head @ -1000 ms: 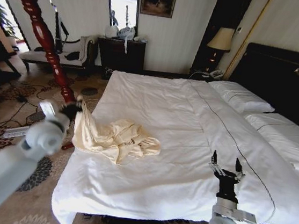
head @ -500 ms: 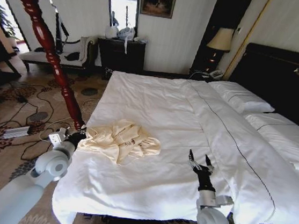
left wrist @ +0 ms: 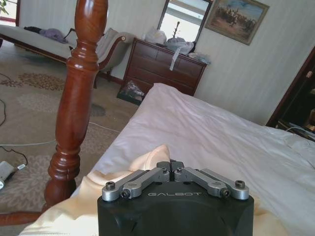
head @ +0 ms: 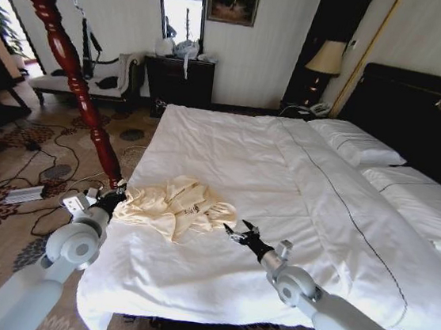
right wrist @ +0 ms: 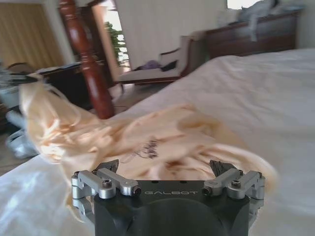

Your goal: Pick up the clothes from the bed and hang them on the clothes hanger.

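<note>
The clothes (head: 177,208) are one cream garment, crumpled near the left edge of the white bed (head: 283,172). My left gripper (head: 111,199) is at the garment's left end and shut on the cream fabric (left wrist: 147,167) bunched around its closed fingers. My right gripper (head: 237,232) is open, just right of the garment and low over the sheet. In the right wrist view the clothes (right wrist: 147,137) lie directly beyond its spread fingertips (right wrist: 111,166). A dark clothes hanger (head: 85,38) with a thin silvery hook hangs from a peg of the red wooden stand (head: 65,60).
The red stand's post (left wrist: 74,108) rises from the carpet just beside the bed's left edge, close to my left arm. Cables and a power strip (head: 24,193) lie on the patterned carpet. Behind are a dark dresser (head: 178,80), a chaise, pillows (head: 354,144) and a dark headboard.
My left gripper came down from beside the post, lowering the garment's raised end onto the bed edge. My right arm swung from the bed's right side leftward to the garment.
</note>
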`<state>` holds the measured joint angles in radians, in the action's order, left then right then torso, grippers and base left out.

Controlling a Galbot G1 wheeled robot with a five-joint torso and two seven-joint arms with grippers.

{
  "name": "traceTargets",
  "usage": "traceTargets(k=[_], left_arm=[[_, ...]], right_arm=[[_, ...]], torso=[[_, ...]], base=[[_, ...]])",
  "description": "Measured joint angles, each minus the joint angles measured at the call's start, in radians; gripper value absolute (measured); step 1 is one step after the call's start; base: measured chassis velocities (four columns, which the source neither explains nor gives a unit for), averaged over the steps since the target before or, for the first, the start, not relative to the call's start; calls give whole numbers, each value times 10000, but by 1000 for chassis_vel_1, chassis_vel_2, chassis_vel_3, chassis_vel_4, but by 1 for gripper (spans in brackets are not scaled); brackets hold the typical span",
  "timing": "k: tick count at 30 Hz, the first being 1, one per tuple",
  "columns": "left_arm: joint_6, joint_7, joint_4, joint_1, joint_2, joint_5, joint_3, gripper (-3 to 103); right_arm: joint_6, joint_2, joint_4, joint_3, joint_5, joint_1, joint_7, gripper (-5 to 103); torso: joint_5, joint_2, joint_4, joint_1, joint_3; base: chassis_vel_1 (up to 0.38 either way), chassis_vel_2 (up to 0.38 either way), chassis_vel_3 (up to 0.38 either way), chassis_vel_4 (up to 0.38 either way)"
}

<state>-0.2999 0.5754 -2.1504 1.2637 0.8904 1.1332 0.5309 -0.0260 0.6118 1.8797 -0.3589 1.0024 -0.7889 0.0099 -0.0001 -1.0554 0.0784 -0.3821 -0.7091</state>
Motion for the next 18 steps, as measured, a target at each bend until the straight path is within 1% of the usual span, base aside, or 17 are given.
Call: traceTargets(k=[2, 3, 5, 6, 7, 8, 9, 11, 12, 14, 15, 18], left_arm=[[-21, 28, 14, -38, 201, -80, -33, 0], [-21, 28, 14, -38, 201, -80, -33, 0], [-33, 47, 12, -50, 290, -97, -31, 0], [-47, 59, -15, -46, 368, -103, 3, 0], [-49, 59, -28, -41, 384, -104, 18, 0], [-56, 59, -62, -20, 430, -106, 58, 0], [-56, 59, -62, -20, 430, -106, 58, 0], [-69, 61, -87, 4, 519, -120, 129, 0], [-76, 63, -87, 4, 596, -139, 179, 0], [-81, 68, -87, -7, 689, -146, 214, 0], [-81, 68, -87, -7, 689, -146, 214, 0], [-94, 67, -132, -20, 773, -144, 248, 0]], right_arm=[[60, 106, -141, -1580, -615, 1538, -569, 100], [60, 106, -141, -1580, -615, 1538, -569, 100], [116, 242, -261, -2465, -1073, 2175, -678, 100], [182, 463, -465, -3355, -1523, 2760, -808, 100], [188, 533, -523, -3551, -1596, 2902, -855, 100], [190, 734, -677, -4043, -1696, 3281, -1036, 100], [190, 734, -677, -4043, -1696, 3281, -1036, 100], [186, 1074, -961, -4772, -1729, 3950, -1657, 100], [127, 1360, -1269, -5244, -1750, 4599, -2402, 100], [31, 1811, -1751, -5691, -1769, 5349, -3124, 100], [31, 1811, -1751, -5691, -1769, 5349, -3124, 100], [-42, 2461, -2494, -6204, -1754, 6087, -3648, 100]], torso=[[-1, 0, -7, 1, 1], [-1, 0, -7, 1, 1], [-2, 0, -8, 0, 0], [-2, 0, -4, -1, 0], [-1, 1, -3, -1, 0], [3, 0, -2, 0, 0], [3, 0, -2, 0, 0], [2, 0, -3, 2, 1], [0, 0, -4, 2, 1], [-5, 0, -8, 2, 0], [-5, 0, -8, 2, 0], [-1, 0, -7, 0, 0]], base=[[0, 0, 0, 0], [0, 0, 0, 0], [0, 0, 0, 0], [0, 0, 0, 0], [0, 0, 0, 0], [0, 0, 0, 0], [0, 0, 0, 0], [0, 0, 0, 0], [0, 0, 0, 0], [0, 0, 0, 0], [0, 0, 0, 0], [0, 0, 0, 0]])
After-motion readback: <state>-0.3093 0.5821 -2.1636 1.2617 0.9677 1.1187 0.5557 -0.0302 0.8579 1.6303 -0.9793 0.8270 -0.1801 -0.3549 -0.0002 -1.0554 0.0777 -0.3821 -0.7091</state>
